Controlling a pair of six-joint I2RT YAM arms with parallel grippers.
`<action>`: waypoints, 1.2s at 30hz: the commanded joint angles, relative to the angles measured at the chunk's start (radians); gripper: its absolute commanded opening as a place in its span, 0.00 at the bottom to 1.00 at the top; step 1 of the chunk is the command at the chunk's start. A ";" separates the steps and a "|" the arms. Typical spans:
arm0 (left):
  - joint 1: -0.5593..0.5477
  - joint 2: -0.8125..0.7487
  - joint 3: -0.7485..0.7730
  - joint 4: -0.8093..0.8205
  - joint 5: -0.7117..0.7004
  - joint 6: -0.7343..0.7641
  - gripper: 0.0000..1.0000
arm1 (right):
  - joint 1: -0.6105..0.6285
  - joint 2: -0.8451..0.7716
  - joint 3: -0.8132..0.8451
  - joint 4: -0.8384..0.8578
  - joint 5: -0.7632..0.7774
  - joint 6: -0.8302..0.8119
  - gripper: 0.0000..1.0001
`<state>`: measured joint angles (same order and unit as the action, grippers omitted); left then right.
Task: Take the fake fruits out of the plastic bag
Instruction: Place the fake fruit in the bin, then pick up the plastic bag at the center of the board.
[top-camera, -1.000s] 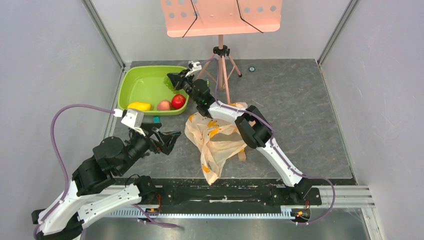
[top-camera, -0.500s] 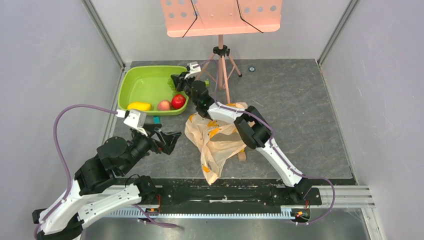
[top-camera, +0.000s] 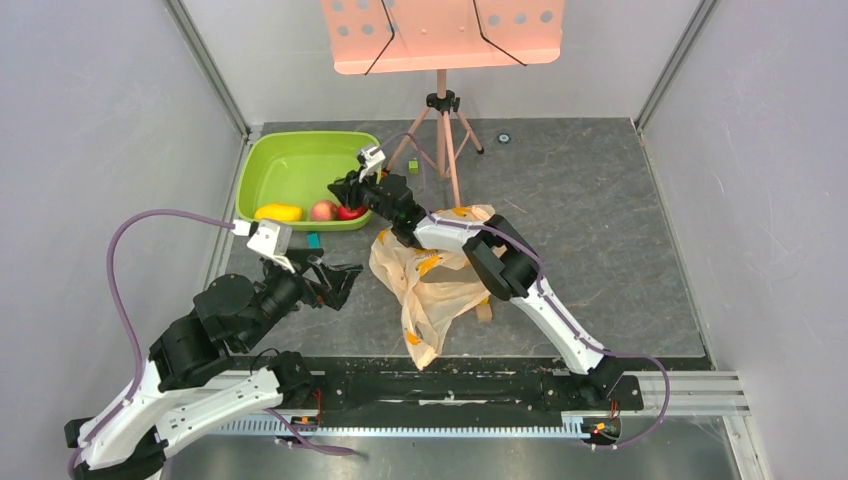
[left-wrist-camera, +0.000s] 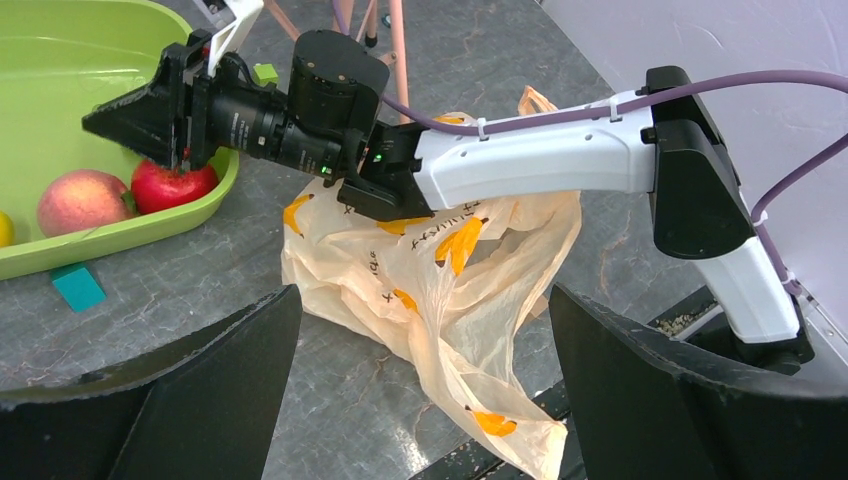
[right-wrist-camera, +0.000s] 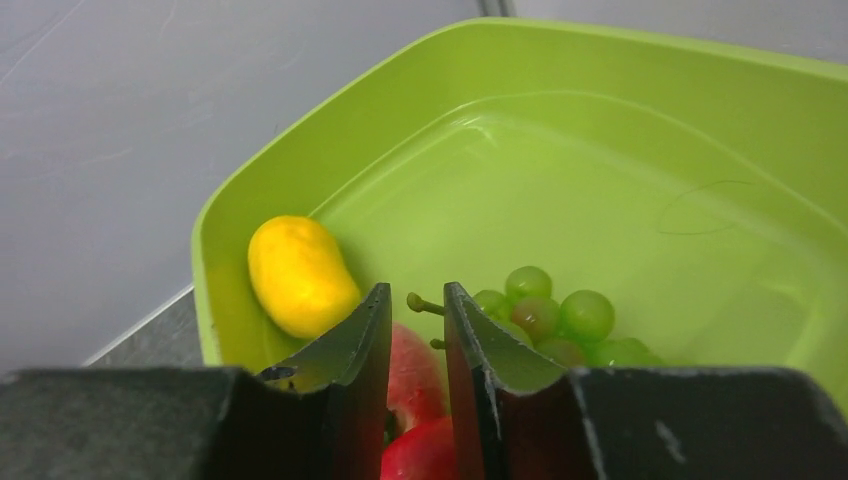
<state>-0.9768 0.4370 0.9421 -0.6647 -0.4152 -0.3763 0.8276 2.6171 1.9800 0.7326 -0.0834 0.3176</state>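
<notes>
yellow fruit (right-wrist-camera: 300, 275): 1 | peach (left-wrist-camera: 82, 200): 1 | red apple (left-wrist-camera: 172, 187): 1 | green grape bunch (right-wrist-camera: 550, 320): 1 | plastic bag (left-wrist-camera: 440, 290): 1 | green tub (top-camera: 290, 170): 1 | teal block (left-wrist-camera: 78, 286): 1 | music stand (top-camera: 442, 35): 1

Pairs white plastic shells with black joint housings on the left arm (top-camera: 215, 398) and right arm (top-camera: 560, 320). Trails a purple cable (left-wrist-camera: 760, 78), cinched with white ties. Ends in broad matte-black wedge fingers (left-wrist-camera: 200, 400); shows a small green light (left-wrist-camera: 378, 155).
</notes>
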 joint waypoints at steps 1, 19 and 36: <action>0.001 -0.009 -0.005 0.005 0.004 -0.048 1.00 | 0.006 -0.045 -0.020 0.036 -0.102 -0.032 0.34; 0.001 -0.029 0.038 -0.060 -0.004 -0.104 1.00 | 0.004 -0.586 -0.427 0.049 -0.102 -0.206 0.79; 0.000 0.004 0.002 -0.085 0.041 -0.201 1.00 | 0.005 -1.489 -1.128 -0.670 0.393 -0.307 0.98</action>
<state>-0.9768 0.4374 0.9524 -0.7776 -0.3988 -0.5262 0.8337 1.2522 0.8856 0.3172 0.1600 0.0906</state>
